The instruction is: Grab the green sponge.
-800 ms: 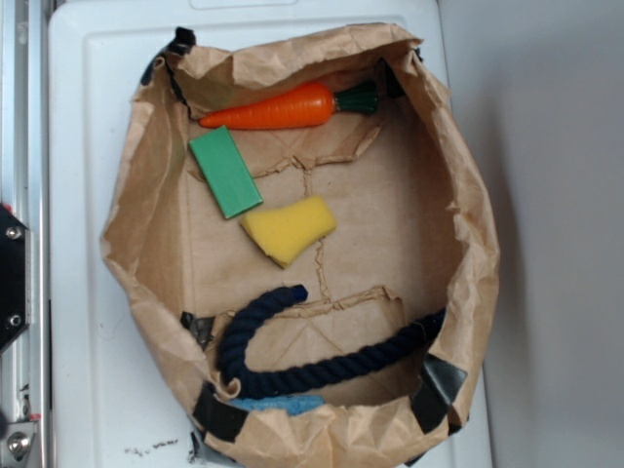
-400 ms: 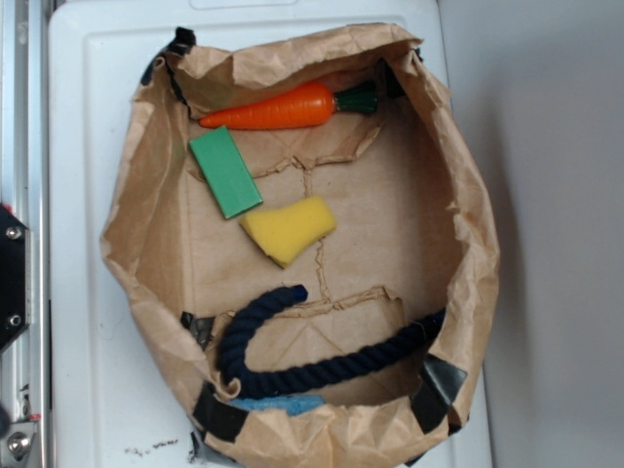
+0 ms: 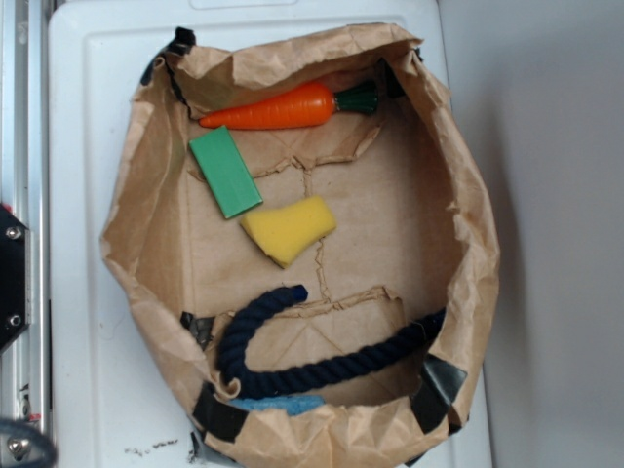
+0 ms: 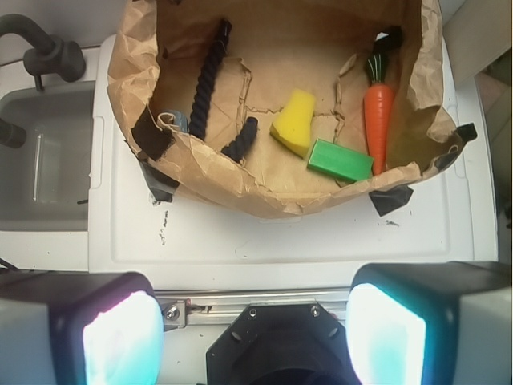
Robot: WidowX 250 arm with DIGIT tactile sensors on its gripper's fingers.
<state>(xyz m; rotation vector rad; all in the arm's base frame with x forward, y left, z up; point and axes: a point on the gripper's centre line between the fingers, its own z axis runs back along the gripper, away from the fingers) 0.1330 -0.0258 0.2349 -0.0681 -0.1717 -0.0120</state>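
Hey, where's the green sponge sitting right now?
In the exterior view the green sponge lies flat in the upper left of the brown paper bag, just below the carrot and up-left of the yellow sponge, untouched.

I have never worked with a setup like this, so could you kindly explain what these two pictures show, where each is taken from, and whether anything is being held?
This is a small robot arm with a grasping tool. The exterior view looks straight down on a white surface where a crumpled brown paper bag lies opened like a tray. Inside it are a green sponge, a yellow wedge sponge, an orange toy carrot and a dark blue rope.

The wrist view comes from a camera on the arm itself. The two blurred pale shapes at the bottom are the fingers of the tool, standing wide apart. The same bag and items appear beyond them, with a sink at the left. Nothing is held; the tool is outside the bag.
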